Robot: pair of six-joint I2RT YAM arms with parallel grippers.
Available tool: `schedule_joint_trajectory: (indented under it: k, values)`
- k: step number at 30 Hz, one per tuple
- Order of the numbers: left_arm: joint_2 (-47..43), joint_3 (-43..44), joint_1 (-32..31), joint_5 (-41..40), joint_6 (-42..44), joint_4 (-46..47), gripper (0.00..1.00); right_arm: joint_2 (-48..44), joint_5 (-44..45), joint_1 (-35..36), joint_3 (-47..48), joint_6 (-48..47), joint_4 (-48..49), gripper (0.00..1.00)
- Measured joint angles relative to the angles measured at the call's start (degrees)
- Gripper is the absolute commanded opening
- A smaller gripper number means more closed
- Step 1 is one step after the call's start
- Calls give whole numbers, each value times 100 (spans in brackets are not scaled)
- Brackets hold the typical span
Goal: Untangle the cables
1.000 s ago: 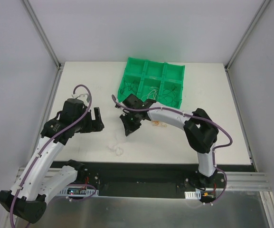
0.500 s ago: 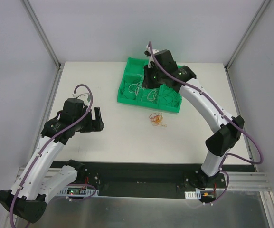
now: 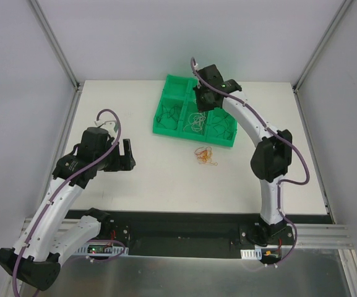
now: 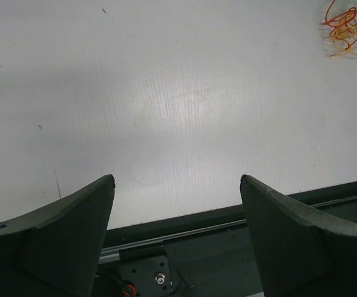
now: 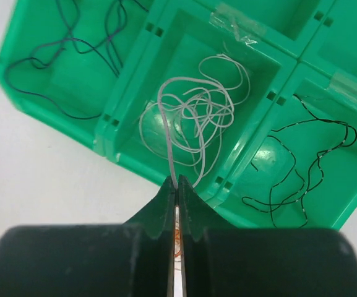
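The right gripper [image 3: 205, 99] hangs over the green tray [image 3: 166, 132] in the upper middle of the overhead view. Its arm arches up to it from the lower right. In its own wrist view the jaws are pressed flat together with no gap. A white cable [image 5: 168, 145] is pinched right at their tips. From there the strand rises into the loose white coil lying in the tray's middle compartment.

In that same view, the compartment at the upper left holds a thin dark cable [image 5: 67, 40] sprawled in wide loops. The one at the right holds a black cable [image 5: 302, 164] curled over its floor.

Just below the tray in the overhead view, a small red and orange tangle [image 3: 204, 156] lies on the white table [image 3: 135, 105], apart from the tray's front wall. The same tangle shows in the upper right corner of the left wrist view.

The left gripper [image 3: 127, 156] sits at the left middle of the overhead view, well away from the tray and the tangle. Its wrist view shows the two dark fingers [image 4: 60, 235] spread wide. Nothing is between them but bare table top and the dark rail at the table's edge.
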Motion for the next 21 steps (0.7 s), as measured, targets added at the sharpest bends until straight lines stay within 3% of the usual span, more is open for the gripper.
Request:
schedule_joint_trajectory:
  k: [7,11,12,16,21]
  values:
    - [28,31,0,31,13,2,82,514,131,-2,0,-267,-2,1]
    - [125,52,0,50,15,2,83,560,105,17,-74,-188,-17,8]
    - [149,63,0,55,15,0,83,577,96,20,-74,-155,-22,11]
    - [199,92,-2,170,17,24,83,710,79,28,-15,-15,-105,40]
    - [186,87,-85,289,20,98,83,927,114,28,409,101,-516,62]
